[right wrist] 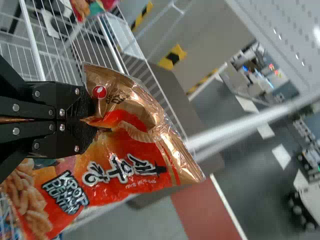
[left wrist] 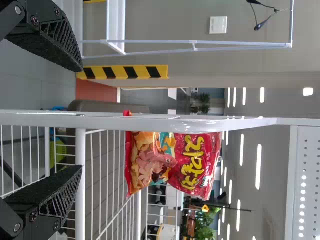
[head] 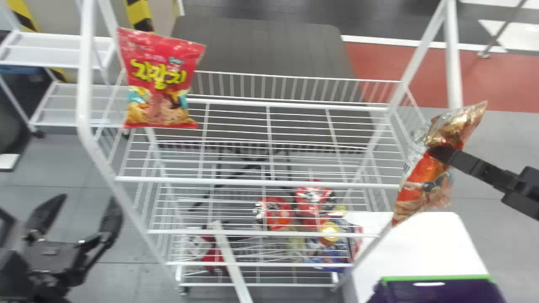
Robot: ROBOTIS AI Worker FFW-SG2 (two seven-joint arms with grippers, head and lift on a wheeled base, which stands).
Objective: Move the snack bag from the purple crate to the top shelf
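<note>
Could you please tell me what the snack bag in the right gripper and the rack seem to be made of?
The snack bag looks like thin, glossy foil-lined plastic film, judging by its crinkles and bright highlights. The rack is probably metal with a smooth white coating, going by its slim, evenly spaced wires; the coating type is uncertain.

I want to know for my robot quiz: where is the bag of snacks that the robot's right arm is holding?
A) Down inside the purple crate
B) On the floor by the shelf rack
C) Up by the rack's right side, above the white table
C: the right end effector grips the orange snack bag by the rack's right side, above the white table.
</note>
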